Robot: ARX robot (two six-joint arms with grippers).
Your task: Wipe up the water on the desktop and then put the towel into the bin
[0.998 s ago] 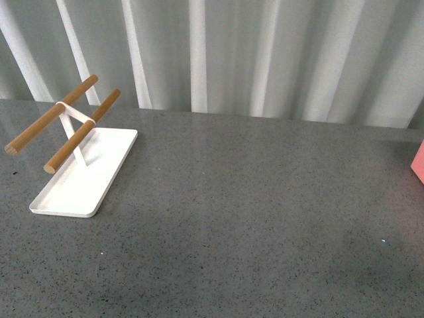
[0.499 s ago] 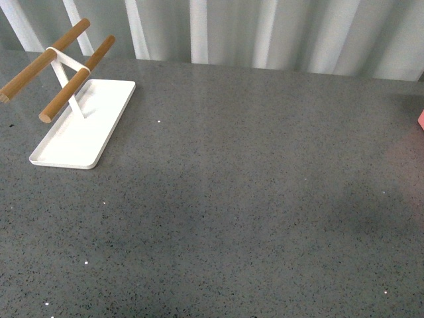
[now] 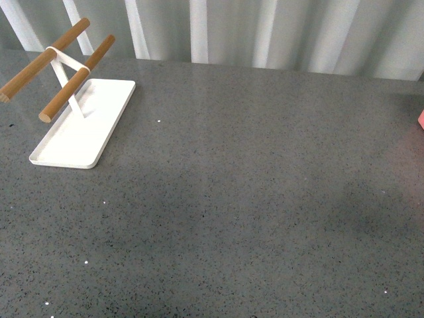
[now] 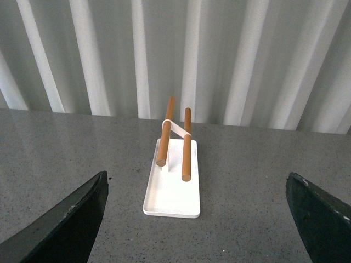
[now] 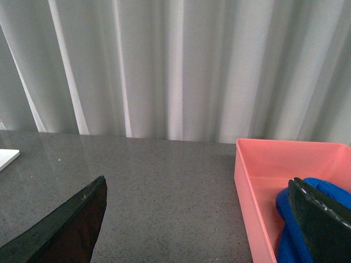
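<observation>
No writing, label, brand, number or sign can be read in any of the 3 views: the white tray [image 3: 83, 132], the wooden bars [image 3: 76, 78], the pink bin [image 5: 285, 181], the blue towel [image 5: 293, 219] and the desktop [image 3: 252, 185] all look plain.

Pale grey-white curtains [image 3: 265, 33] hang in long vertical folds behind the counter, filling the whole backdrop. Soft, even light falls across them, with darker shadow between the folds.
</observation>
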